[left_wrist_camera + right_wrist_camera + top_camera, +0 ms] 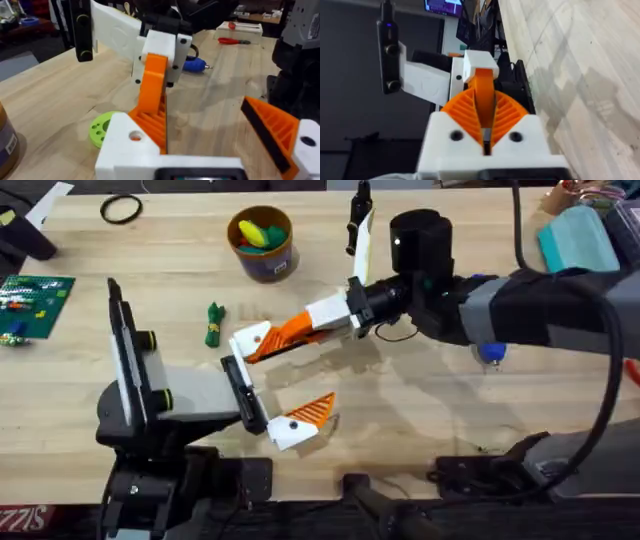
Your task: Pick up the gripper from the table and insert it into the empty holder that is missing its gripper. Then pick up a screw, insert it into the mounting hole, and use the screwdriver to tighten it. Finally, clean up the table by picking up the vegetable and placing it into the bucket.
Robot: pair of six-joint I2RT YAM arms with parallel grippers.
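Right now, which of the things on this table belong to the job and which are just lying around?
Belong to the job: the gripper, clamped in the right hand; screwdriver; vegetable; bucket.

Just lying about: lime green ring; black ring; green circuit board; teal box.

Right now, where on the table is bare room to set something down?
Bare wood lies right of the lower orange finger, below the right arm, and left of the bucket above the vegetable. The centre is crowded where the right tool meets the left one.
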